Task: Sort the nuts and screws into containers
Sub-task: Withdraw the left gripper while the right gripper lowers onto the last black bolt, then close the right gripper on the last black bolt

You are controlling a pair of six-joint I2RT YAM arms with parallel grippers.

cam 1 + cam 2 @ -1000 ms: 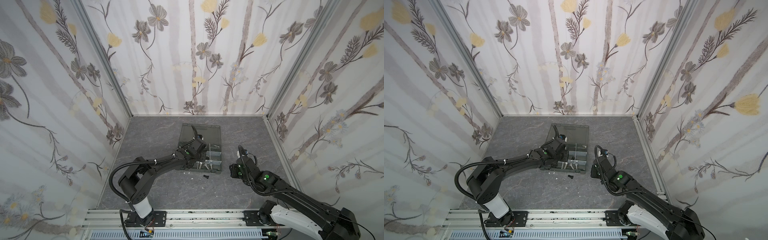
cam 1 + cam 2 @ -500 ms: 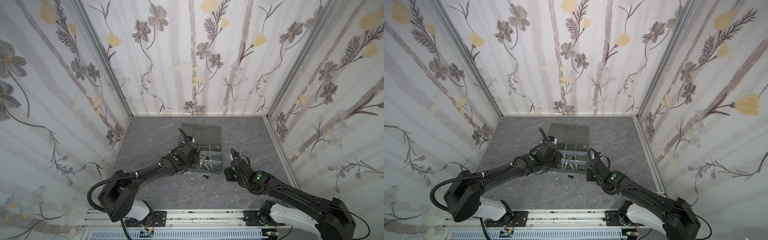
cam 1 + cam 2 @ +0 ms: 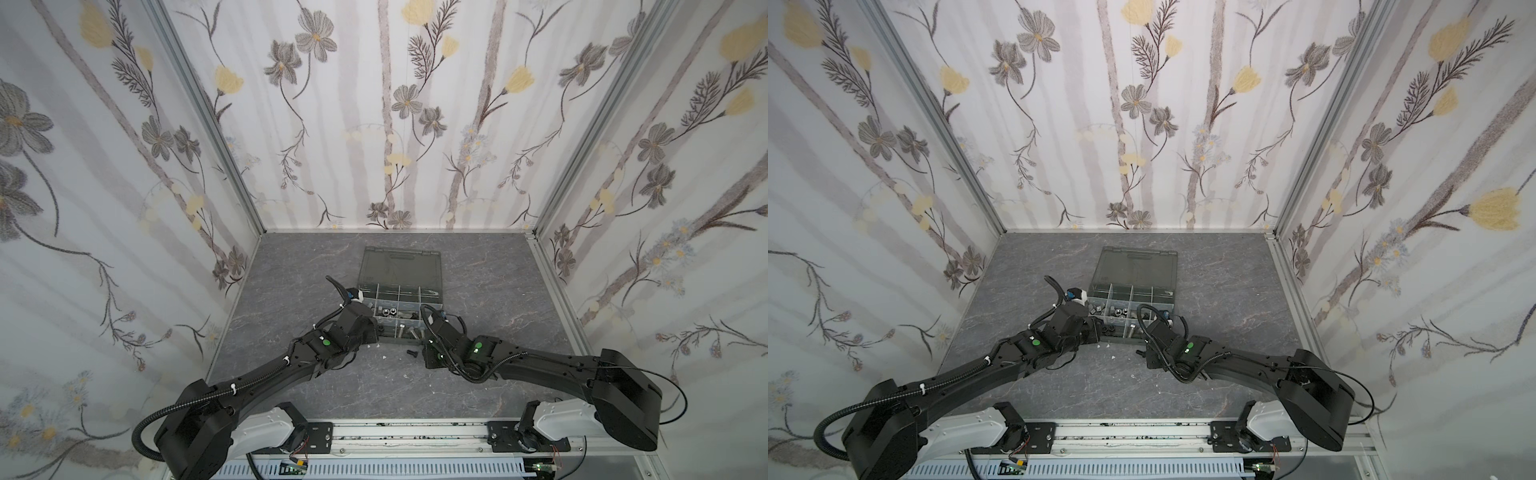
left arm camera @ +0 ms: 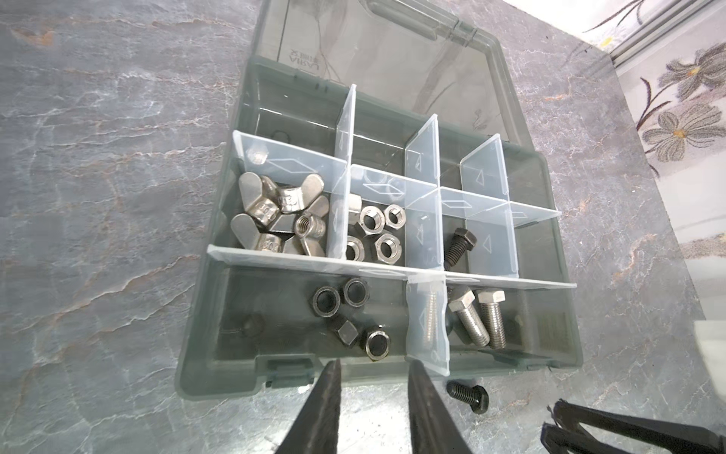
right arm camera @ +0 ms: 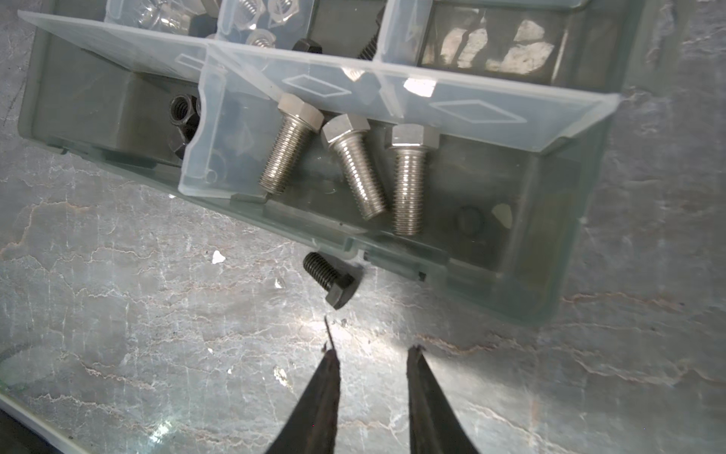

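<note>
Just in front of the organiser case, the left end effector and right end effector hang over the bench, jaws slightly apart and holding nothing. A loose black screw lies beside the case's front wall. Inside the case, the front row holds black nuts and silver screws. The row behind holds wing nuts, silver hex nuts and a second black screw.
</note>
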